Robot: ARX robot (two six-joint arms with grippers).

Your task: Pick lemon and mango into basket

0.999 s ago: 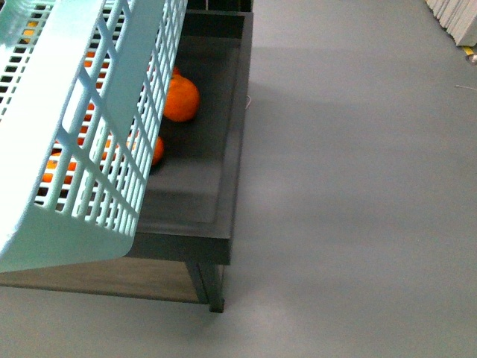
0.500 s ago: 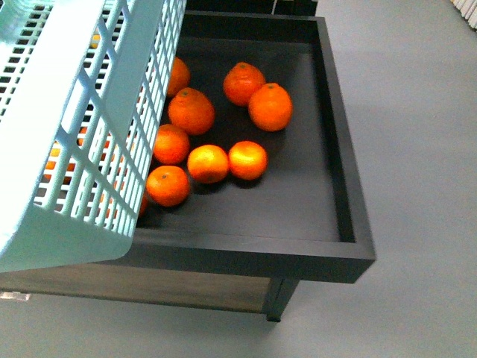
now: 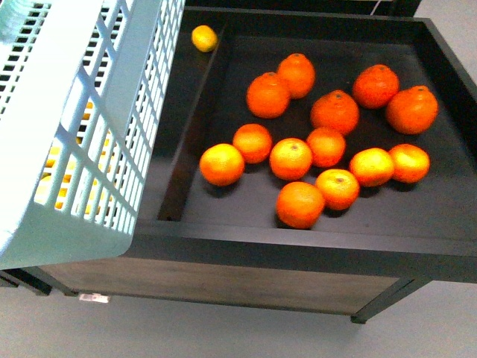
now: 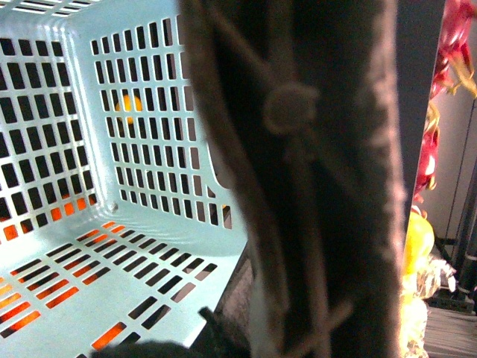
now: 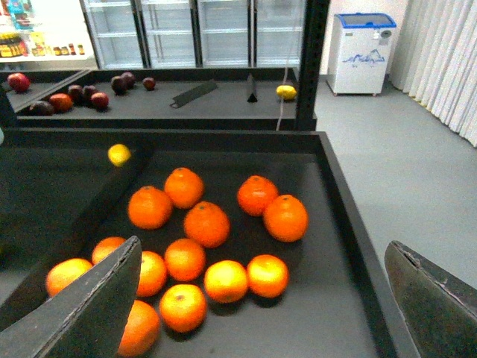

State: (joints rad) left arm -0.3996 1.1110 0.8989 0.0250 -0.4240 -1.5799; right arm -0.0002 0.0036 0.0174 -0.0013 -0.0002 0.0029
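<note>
Well apart from the oranges (image 3: 291, 159), the lemon (image 3: 204, 38) is seen beyond the tray's (image 3: 298, 250) divider; light, firm, apt to roll, it is judged best pinched across its middle. The right claw (image 5: 263, 245) is held open; the left claw cannot be told.

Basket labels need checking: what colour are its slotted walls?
Pale aqua; the basket shows best in the front view.

The right claw (image 5: 262, 250) has two dark grey wedge fingers (image 5: 89, 306) — matte, with pale scuffed edges. The left claw (image 4: 320, 194) shows only as a blurred dark column, tan-fuzzed at its edges, bearing a round stud.
</note>
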